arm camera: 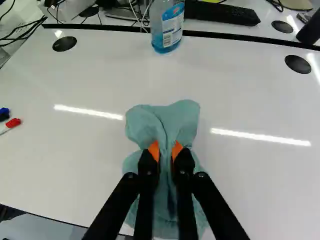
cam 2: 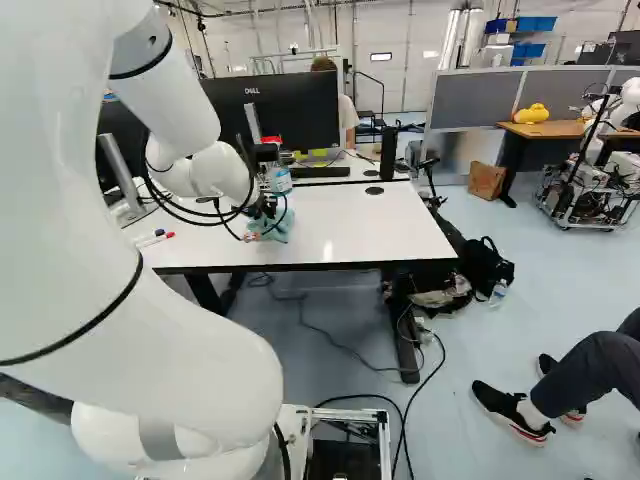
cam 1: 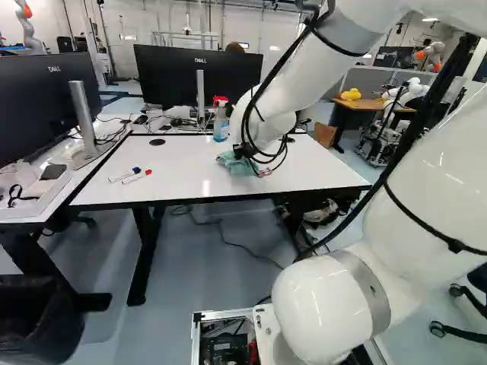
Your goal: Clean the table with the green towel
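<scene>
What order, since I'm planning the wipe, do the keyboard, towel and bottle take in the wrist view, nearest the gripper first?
1. Towel: pinched in the gripper.
2. Bottle: ahead, near the table's far edge.
3. Keyboard: ahead, beyond that edge.

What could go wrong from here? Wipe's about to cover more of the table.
- The spray bottle stands near the far edge, ahead of the gripper; a long forward stroke might tip it.
- Two capped markers lie loose on the table; a wide sweep could roll them.
- The towel is pinched along its middle, so its loose sides may fold under.
</scene>
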### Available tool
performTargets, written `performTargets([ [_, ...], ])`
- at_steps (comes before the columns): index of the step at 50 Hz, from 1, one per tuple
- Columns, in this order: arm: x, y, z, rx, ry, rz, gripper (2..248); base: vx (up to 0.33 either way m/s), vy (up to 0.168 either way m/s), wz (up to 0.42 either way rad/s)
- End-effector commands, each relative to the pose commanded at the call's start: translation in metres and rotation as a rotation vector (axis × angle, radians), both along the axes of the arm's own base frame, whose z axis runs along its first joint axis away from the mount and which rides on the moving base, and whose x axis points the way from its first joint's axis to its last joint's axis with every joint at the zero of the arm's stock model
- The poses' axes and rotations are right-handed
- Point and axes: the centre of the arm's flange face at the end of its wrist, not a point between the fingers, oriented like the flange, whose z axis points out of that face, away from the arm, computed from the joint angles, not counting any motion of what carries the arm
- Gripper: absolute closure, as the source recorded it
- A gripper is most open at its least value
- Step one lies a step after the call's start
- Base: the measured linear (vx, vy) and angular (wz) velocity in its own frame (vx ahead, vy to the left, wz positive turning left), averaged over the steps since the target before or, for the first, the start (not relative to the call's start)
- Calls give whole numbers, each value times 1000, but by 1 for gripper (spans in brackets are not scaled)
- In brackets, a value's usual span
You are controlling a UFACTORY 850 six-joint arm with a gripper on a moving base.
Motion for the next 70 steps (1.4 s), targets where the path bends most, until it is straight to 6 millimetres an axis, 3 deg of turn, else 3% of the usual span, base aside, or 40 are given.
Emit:
performTargets([
  [1,0,0,0,0,0,0,202,0,0,0],
  [2,0,0,0,0,0,0,186,0,0,0],
  [7,0,0,0,0,0,0,186,0,0,0],
  [8,0,0,0,0,0,0,152,0,0,0],
  [12,0,0,0,0,0,0,152,0,0,0],
  [13,0,0,0,0,0,0,117,0,0,0],
  [17,0,0,0,0,0,0,117,0,0,0],
  [18,0,0,0,0,0,0,81,0,0,0],
  [23,0,0,0,0,0,0,81,0,0,0],
  [24,0,0,0,0,0,0,44,0,0,0],
  [28,0,0,0,0,0,0,44,0,0,0],
  [29,0,0,0,0,0,0,7,0,0,0],
  [45,0,-3,0,0,0,-7,3,0,0,0],
  [70,-8,-39,-1,0,-2,-93,3,0,0,0],
])
